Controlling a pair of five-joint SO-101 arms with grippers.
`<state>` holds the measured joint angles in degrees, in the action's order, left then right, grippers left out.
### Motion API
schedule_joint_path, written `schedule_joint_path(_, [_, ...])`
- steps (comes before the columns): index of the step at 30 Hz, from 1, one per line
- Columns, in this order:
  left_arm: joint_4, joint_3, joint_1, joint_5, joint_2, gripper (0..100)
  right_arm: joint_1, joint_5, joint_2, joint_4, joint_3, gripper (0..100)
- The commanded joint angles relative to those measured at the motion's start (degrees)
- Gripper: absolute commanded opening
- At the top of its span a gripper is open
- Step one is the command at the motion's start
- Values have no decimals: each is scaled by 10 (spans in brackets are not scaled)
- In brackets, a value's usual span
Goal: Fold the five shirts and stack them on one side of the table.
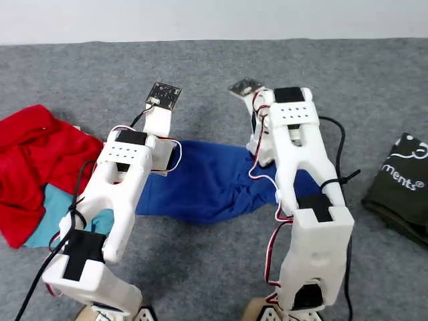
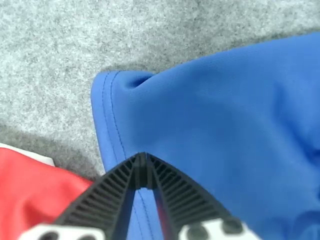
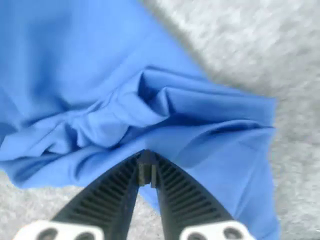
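A blue shirt (image 1: 207,180) lies spread across the middle of the grey table, and both arms stand over it. My left gripper (image 2: 143,159) is shut empty above the shirt's hemmed edge (image 2: 107,125) near its left corner, which sits slightly raised off the table. My right gripper (image 3: 146,159) is shut empty above the blue shirt (image 3: 100,75) at its right end, where the cloth bunches into folds beneath the fingertips. In the high view each wrist hides its own fingertips.
A crumpled red shirt (image 1: 33,154) lies at the left edge with a teal shirt (image 1: 60,214) partly under it; the red shirt (image 2: 35,195) is close beside my left gripper. A dark folded shirt (image 1: 401,184) sits at the right edge. Bare grey table (image 1: 214,73) stretches behind.
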<state>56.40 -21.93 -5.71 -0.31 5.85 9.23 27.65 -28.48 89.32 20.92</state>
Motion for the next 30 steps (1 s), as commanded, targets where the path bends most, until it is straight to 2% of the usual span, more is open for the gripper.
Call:
schedule_joint_path(1, [-11, 2, -2, 3, -28, 5, 4, -14, 12, -1, 44, 10])
schedule_joint_path(9, [-11, 2, -4, 4, -28, 5, -1, -13, 69, 83, 58, 10])
schedule_joint_path(12, [-11, 2, -4, 4, -28, 5, -26, -13, 121, 131, 57, 10])
schedule_joint_path(17, [-17, 40, -35, 4, -45, 6, -127, -46, 247, 134, 24, 9])
schedule_joint_path(22, [38, 114, -139, 2, -57, 6, -229, -47, 356, 134, -78, 9])
schedule_joint_path(25, [40, 147, -188, 2, -35, 6, -283, -49, 421, 131, -146, 9])
schedule_joint_path(30, [42, 218, -233, 3, 48, 8, -372, -50, 523, 131, -222, 9])
